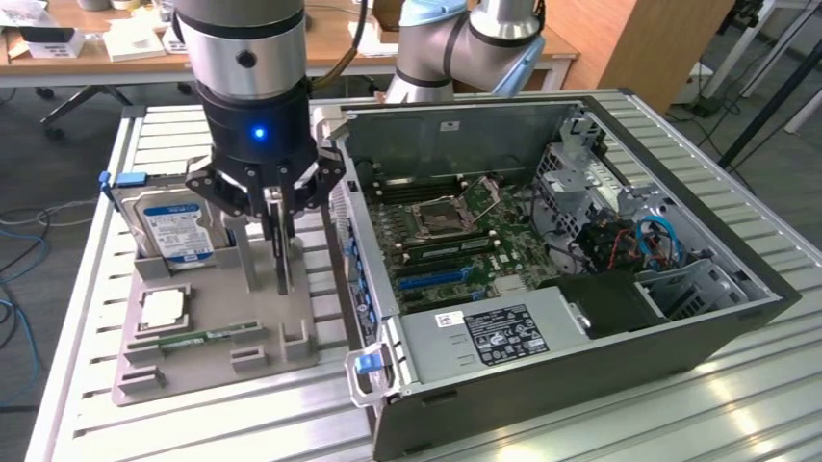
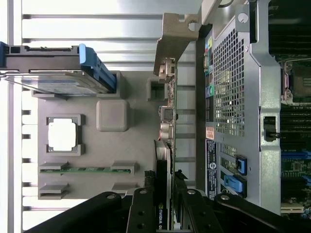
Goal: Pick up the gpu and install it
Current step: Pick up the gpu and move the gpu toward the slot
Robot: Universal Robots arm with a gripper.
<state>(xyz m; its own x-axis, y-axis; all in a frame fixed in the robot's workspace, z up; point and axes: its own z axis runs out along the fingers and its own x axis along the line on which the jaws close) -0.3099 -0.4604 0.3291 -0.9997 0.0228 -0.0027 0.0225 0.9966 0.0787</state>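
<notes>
The gpu [image 1: 280, 255] is a thin dark card seen edge-on, hanging upright under my gripper [image 1: 273, 207] over the grey fixture tray [image 1: 250, 313]. The jaws press on both faces of its upper edge, so the gripper is shut on it. In the wrist view the gpu [image 2: 164, 155] runs away from the gripper [image 2: 163, 213], and its pale metal bracket [image 2: 171, 43] is at the far end. Whether its lower edge still touches the tray I cannot tell. The open computer case [image 1: 719, 318] lies just to the exterior view's right, with a blue slot [image 1: 430, 279] on its motherboard.
On the tray a silver hard drive [image 1: 173, 226] stands upright beside the gripper, and a processor chip [image 1: 164, 308] lies flat and a green memory stick [image 1: 192, 340] stands on its long edge in front. The case's rear wall [image 2: 233, 97] is close alongside the card. The power supply [image 1: 507, 332] fills the case's near corner.
</notes>
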